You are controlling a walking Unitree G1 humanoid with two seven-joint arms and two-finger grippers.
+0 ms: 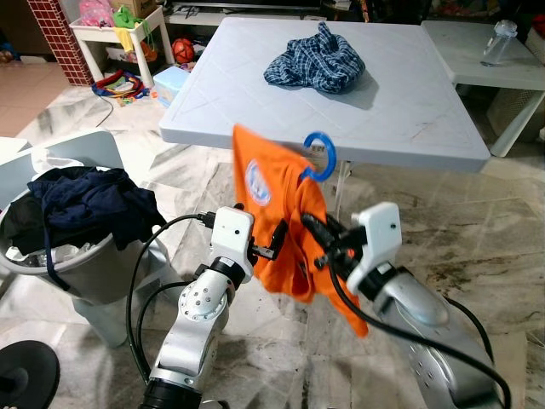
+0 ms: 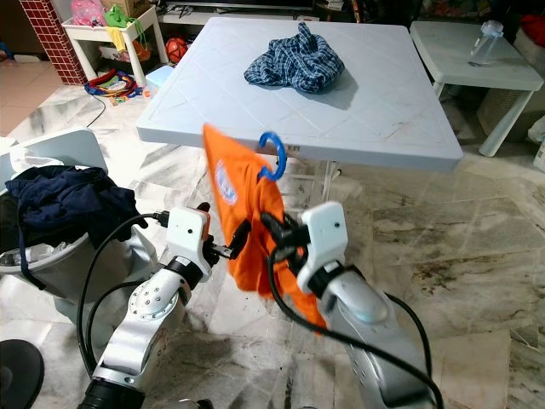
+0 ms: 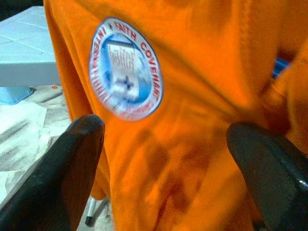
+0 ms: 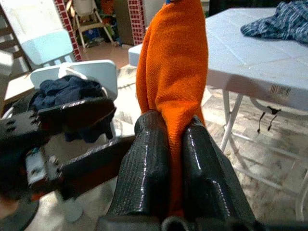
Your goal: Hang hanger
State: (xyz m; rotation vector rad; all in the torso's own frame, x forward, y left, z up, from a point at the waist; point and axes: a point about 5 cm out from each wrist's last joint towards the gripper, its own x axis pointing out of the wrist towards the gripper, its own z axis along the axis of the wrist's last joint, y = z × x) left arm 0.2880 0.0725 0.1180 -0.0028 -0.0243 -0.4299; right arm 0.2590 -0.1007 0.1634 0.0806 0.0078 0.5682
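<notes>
Orange shirt (image 1: 285,226) on blue hanger (image 1: 321,158), held up before white table (image 1: 409,119), long axis hanging down, hook topmost. Right gripper (image 4: 174,144) pinched tight on shirt fabric. Left gripper (image 3: 166,159) spread wide, facing shirt's round logo (image 3: 126,69).

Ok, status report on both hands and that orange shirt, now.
Right hand shut on orange shirt, held up off the floor. Left hand open, against the shirt. Blue hanger hook free, near white table edge.
</notes>
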